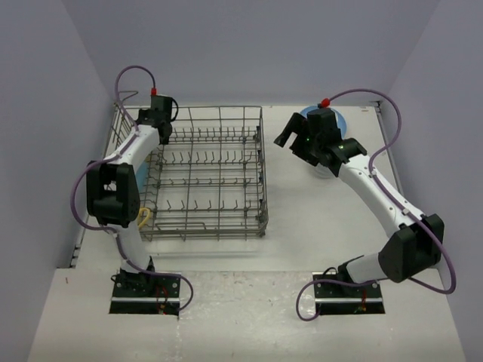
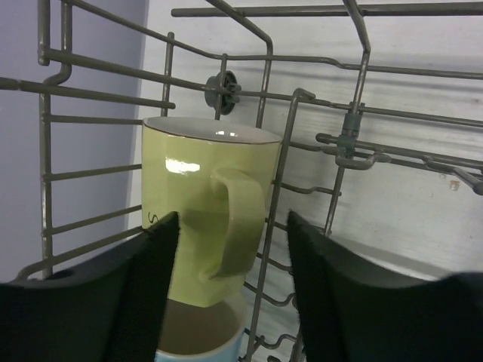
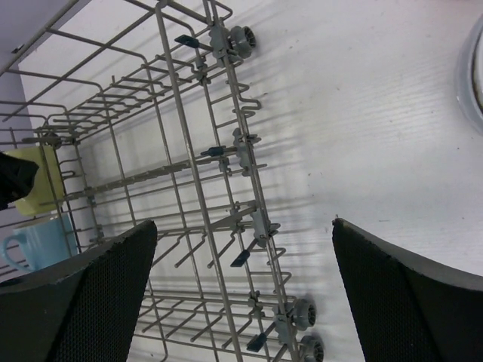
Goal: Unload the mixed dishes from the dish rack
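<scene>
light blue mug (image 2: 200,335): cut off at bottom edge | plates (image 1: 341,121): mostly hidden under right arm (image 1: 373,188)

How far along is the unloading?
Done: most of the rack is bare; a blue plate lies on the table to its right, by the open right gripper. In hand: the left gripper straddles the green mug, not clamped. Left: that mug, the blue mug next to it and a yellow-handled item at the front left, all in the rack.

One small dark mark, perhaps an "S", stands about halfway up the pale yellow-green mug (image 2: 192,204), at nine o'clock on its wall; nothing else is legible.
</scene>
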`<state>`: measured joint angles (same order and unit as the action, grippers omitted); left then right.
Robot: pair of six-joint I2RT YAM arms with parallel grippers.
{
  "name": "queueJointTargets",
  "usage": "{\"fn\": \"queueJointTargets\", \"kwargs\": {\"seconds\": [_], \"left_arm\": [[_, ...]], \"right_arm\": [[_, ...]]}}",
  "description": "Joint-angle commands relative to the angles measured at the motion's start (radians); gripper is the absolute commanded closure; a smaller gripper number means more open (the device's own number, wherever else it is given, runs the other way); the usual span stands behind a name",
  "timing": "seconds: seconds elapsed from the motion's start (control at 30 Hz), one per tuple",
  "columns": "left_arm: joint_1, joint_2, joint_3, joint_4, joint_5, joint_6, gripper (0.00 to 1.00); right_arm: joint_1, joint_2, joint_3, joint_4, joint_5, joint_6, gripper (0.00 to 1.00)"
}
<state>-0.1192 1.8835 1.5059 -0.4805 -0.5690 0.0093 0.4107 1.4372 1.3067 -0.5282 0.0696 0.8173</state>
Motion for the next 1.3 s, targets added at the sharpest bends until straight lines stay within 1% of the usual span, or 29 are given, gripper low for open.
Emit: {"fn": "queueJointTargets", "kwargs": {"seconds": [0.0,0.03,0.07,0.13,0.17,0.2,0.23,0.3,0.43,0.5,0.6,0.7,0.8,0.87,0.9,0.93,0.97,1.0,1.03,1.07,1.1,1.17,1.2,1.23,1.27], "left_arm": [[0.009,0.003,0.059,-0.018,-0.078,0.017,0.44],[0.009,0.003,0.059,-0.021,-0.089,0.011,0.49],[0.009,0.002,0.059,-0.027,-0.094,0.009,0.58],[0.009,-0.004,0.056,-0.038,-0.107,0.0,0.65],[0.009,-0.015,0.048,-0.041,-0.109,0.0,0.72],[0.009,-0.02,0.043,-0.033,-0.109,0.0,0.77],[0.009,-0.024,0.04,-0.032,-0.111,-0.002,0.87],[0.007,-0.034,0.04,-0.026,-0.127,0.0,1.0],[0.007,-0.07,0.034,0.011,-0.164,0.007,1.0],[0.007,-0.092,0.022,0.057,-0.177,0.009,1.0],[0.007,-0.142,0.004,0.128,-0.17,0.05,1.0],[0.007,-0.194,-0.001,0.155,-0.128,0.083,1.0],[0.007,-0.27,-0.021,0.2,-0.013,0.122,1.0],[0.007,-0.342,-0.056,0.249,0.093,0.142,1.0],[0.007,-0.369,-0.074,0.267,0.174,0.158,1.0],[0.007,-0.421,-0.113,0.292,0.223,0.165,1.0],[0.007,-0.451,-0.137,0.305,0.294,0.184,1.0],[0.006,-0.481,-0.168,0.325,0.42,0.205,1.0],[0.006,-0.544,-0.2,0.359,0.496,0.218,1.0],[0.006,-0.573,-0.258,0.373,0.588,0.236,1.0],[0.004,-0.602,-0.283,0.382,0.78,0.276,1.0],[-0.016,-0.668,-0.334,0.388,0.956,0.32,1.0],[-0.031,-0.687,-0.346,0.39,1.018,0.369,1.0],[-0.051,-0.72,-0.358,0.39,1.107,0.394,1.0],[-0.098,-0.733,-0.369,0.39,1.133,0.415,1.0]], "right_arm": [[-0.013,-0.032,-0.035,-0.029,0.047,-0.003,0.01],[-0.018,-0.035,-0.043,-0.036,0.053,-0.001,0.01],[-0.023,-0.038,-0.044,-0.042,0.061,-0.001,0.01],[-0.032,-0.047,-0.049,-0.052,0.064,-0.001,0.01],[-0.036,-0.05,-0.052,-0.052,0.067,-0.001,0.01],[-0.039,-0.058,-0.057,-0.052,0.07,0.0,0.01],[-0.039,-0.061,-0.055,-0.052,0.07,0.002,0.01],[-0.039,-0.066,-0.055,-0.052,0.073,-0.003,0.01],[-0.041,-0.081,-0.058,-0.052,0.068,-0.001,0.01],[-0.041,-0.081,-0.055,-0.052,0.068,-0.007,0.01],[-0.039,-0.077,-0.049,-0.052,0.059,-0.026,0.01],[-0.039,-0.064,-0.031,-0.021,0.0,-0.093,0.01],[-0.041,-0.044,0.0,-0.007,-0.062,-0.156,0.01],[-0.039,-0.034,0.015,-0.001,-0.102,-0.184,0.01],[-0.039,-0.034,0.022,0.011,-0.114,-0.2,0.01],[-0.039,-0.034,0.026,0.02,-0.134,-0.214,0.01],[-0.041,-0.032,0.034,0.03,-0.181,-0.227,0.01],[-0.039,-0.031,0.04,0.04,-0.204,-0.243,0.01],[-0.039,-0.028,0.049,0.045,-0.232,-0.254,0.01],[-0.039,-0.023,0.061,0.045,-0.263,-0.263,0.01],[-0.039,-0.009,0.093,0.04,-0.311,-0.274,0.01],[-0.041,0.011,0.136,0.028,-0.375,-0.285,0.01],[-0.039,0.025,0.187,0.016,-0.431,-0.29,0.01],[-0.039,0.052,0.216,-0.015,-0.453,-0.288,0.01],[-0.041,0.064,0.241,-0.035,-0.468,-0.288,0.01]]}}
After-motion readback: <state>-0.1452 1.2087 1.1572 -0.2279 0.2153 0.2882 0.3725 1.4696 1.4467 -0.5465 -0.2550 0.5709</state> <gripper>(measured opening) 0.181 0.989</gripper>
